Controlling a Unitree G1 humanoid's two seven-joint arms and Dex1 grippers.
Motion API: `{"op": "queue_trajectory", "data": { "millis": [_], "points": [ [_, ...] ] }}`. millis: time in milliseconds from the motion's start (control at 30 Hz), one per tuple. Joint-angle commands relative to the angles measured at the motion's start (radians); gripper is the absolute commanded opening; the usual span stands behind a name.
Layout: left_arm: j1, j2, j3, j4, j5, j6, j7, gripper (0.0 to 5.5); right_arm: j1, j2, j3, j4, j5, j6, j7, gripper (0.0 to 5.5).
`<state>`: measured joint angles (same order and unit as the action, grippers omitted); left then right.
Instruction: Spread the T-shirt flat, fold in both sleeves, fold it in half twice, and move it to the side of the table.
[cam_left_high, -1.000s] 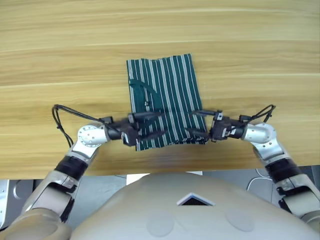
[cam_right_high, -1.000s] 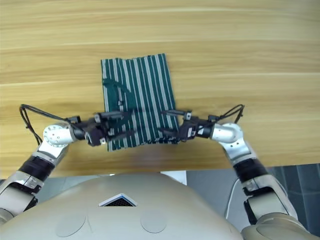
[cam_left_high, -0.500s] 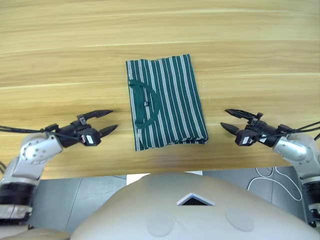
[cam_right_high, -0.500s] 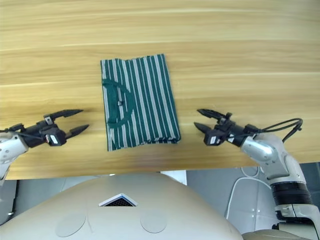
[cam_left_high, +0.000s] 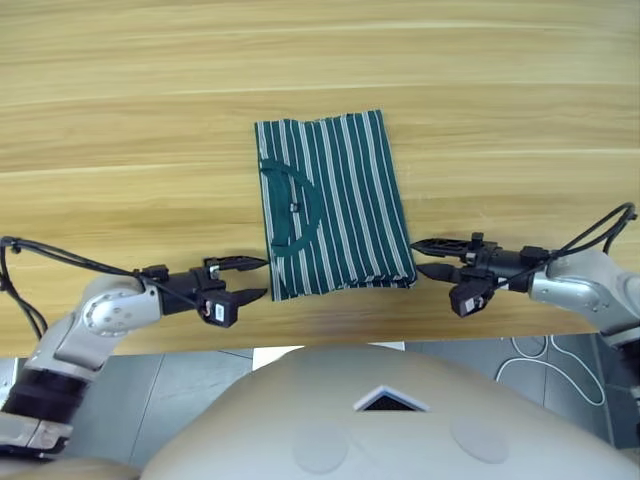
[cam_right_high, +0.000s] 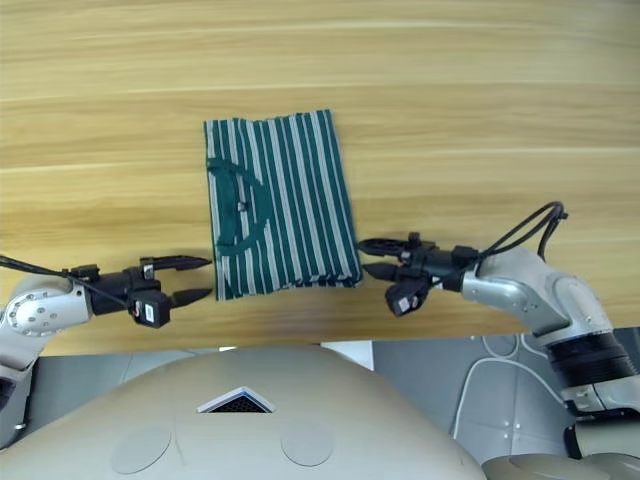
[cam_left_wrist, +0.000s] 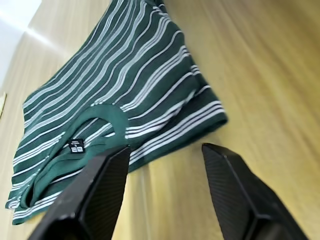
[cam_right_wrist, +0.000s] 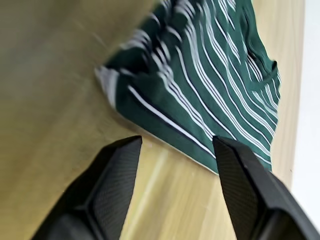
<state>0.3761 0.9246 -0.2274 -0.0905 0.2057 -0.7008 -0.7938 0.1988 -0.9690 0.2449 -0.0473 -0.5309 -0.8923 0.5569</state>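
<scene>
The green T-shirt with white stripes lies folded into a narrow rectangle near the wooden table's front edge, collar on its left half. My left gripper is open, its tips just off the shirt's near left corner. My right gripper is open too, its tips just off the near right corner. Neither holds anything. In the left wrist view the folded T-shirt lies just beyond the two black fingers. In the right wrist view the T-shirt's corner sits ahead of the spread fingers.
The wooden table stretches wide and bare to the left, right and far side of the shirt. Its front edge runs just under both grippers.
Both arms, swung wide of the shirt half a second ago, have come back inward; each open gripper now sits close to a near corner. The shirt has not moved.
</scene>
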Motion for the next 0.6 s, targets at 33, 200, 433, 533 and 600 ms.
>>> {"op": "queue_trajectory", "data": {
  "millis": [33, 200, 433, 533, 600],
  "points": [
    [-0.020, -0.004, -0.087, 0.060, 0.055, 0.015, -0.054, 2.67, 0.043, -0.038, 0.024, -0.026, 0.019, 0.017, 0.048, 2.65],
    [-0.044, -0.010, -0.158, 0.071, 0.038, -0.002, -0.065, 2.67, 0.030, -0.023, 0.049, -0.041, 0.041, 0.022, 0.064, 2.65],
    [-0.054, 0.004, -0.208, 0.067, 0.029, -0.014, -0.061, 2.67, -0.019, 0.008, 0.104, -0.018, 0.040, 0.026, 0.070, 2.65],
    [-0.064, 0.001, -0.219, 0.073, 0.033, -0.020, -0.060, 2.67, -0.024, 0.011, 0.112, -0.020, 0.045, 0.029, 0.071, 2.65],
    [-0.062, 0.009, -0.213, 0.077, 0.032, -0.017, -0.048, 2.67, -0.024, 0.005, 0.100, -0.022, 0.052, 0.037, 0.064, 2.65]
  ]
}}
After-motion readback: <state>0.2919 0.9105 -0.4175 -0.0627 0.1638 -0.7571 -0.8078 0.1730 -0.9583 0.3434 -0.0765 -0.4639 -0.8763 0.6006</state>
